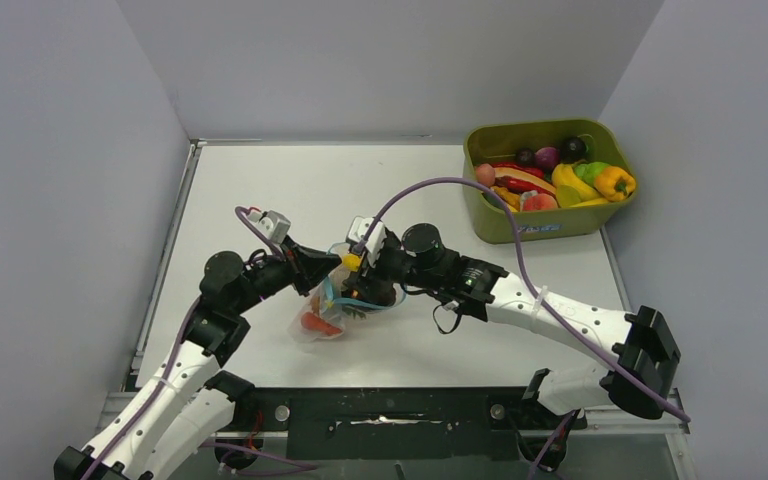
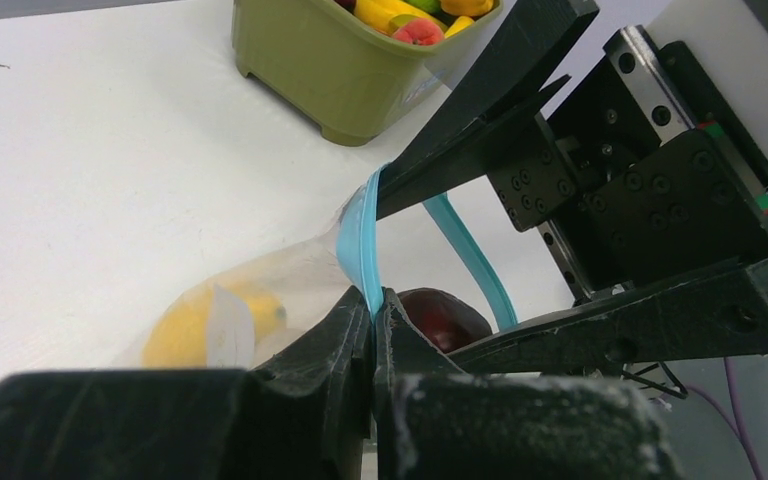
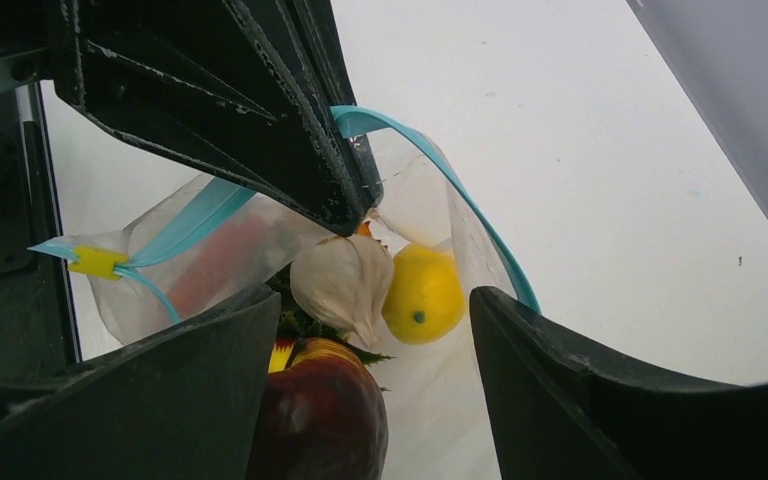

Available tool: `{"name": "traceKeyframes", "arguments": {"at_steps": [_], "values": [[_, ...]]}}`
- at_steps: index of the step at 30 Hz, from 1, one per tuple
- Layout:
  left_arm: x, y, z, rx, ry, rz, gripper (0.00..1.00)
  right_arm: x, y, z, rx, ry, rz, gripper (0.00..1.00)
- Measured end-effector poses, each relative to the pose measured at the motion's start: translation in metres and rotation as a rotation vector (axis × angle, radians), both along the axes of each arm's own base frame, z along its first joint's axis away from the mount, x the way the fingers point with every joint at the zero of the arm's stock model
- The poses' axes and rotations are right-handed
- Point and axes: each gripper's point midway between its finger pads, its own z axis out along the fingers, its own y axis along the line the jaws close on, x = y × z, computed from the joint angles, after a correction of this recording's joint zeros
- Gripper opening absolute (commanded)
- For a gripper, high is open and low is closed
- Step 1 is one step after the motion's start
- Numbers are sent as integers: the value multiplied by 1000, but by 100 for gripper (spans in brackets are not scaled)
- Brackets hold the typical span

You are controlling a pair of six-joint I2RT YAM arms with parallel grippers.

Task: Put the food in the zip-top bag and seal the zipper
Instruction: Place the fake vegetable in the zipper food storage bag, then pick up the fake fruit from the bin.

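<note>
Under the right tool (image 1: 360, 295), food (image 1: 317, 323) lies half-hidden.

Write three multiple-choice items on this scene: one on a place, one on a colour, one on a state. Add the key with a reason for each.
1. Where on the table does the olive-green tub stand?
A. near left corner
B. far right corner
C. between the arm bases

2. What colour is the zipper of the zip-top bag?
A. teal-blue
B. red
C. black

3. How do the jaws of the left gripper stand?
A. wide open over the tub
B. shut on the zipper
C. shut on nothing

Key:
1 B: the top view shows the tub at the far right corner.
2 A: both wrist views show a teal-blue strip along the bag's mouth.
3 B: the left wrist view shows the jaws pinched on that strip.
</note>
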Motion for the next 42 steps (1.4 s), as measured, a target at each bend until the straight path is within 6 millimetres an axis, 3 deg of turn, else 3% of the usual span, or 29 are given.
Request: {"name": "traceKeyframes", "arguments": {"at_steps": [4, 9, 14, 23, 31, 37, 42], "values": [[0, 0, -5, 7, 5, -1, 0, -3, -4, 3, -1, 8, -1, 73], [-1, 0, -5, 10, -7, -8, 0, -1, -16, 26, 35, -13, -20, 74], [-5, -1, -5, 31, -44, -31, 0, 31, -38, 50, 65, -30, -116, 74], [-9, 0, -9, 99, -121, -63, 0, 120, -124, 55, 40, -19, -440, 74], [-10, 4, -14, 149, -170, -65, 0, 192, -209, 21, -71, 18, -727, 72], [-9, 5, -20, 174, -183, -66, 0, 232, -278, -1, -139, 47, -916, 65], [-8, 5, -21, 182, -190, -67, 0, 266, -322, -15, -159, 71, -1026, 65]]}}
